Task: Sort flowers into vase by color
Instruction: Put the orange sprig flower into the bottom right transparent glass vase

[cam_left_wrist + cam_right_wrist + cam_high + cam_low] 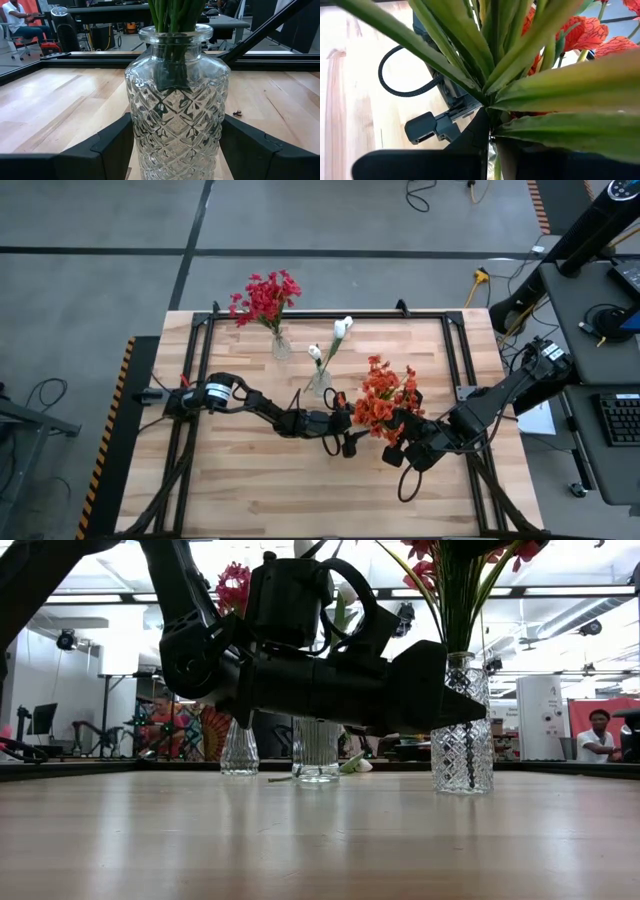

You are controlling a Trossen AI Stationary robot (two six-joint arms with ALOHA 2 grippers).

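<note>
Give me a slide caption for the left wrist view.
Left gripper straddles the diamond-cut glass vase, a finger close on each side, green stems rising from its neck.

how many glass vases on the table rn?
3: small clear vase with crimson flowers, far left; clear vase with white buds, centre; diamond-cut glass vase with orange-red flowers, between the left gripper's fingers.

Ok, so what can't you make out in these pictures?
High view: orange flowers cover their glass vase.
Low view: the left arm blocks the middle vase neck.
Left wrist view: blooms cut off by the top edge.
Right wrist view: leaves hide what the right gripper pinches.
</note>
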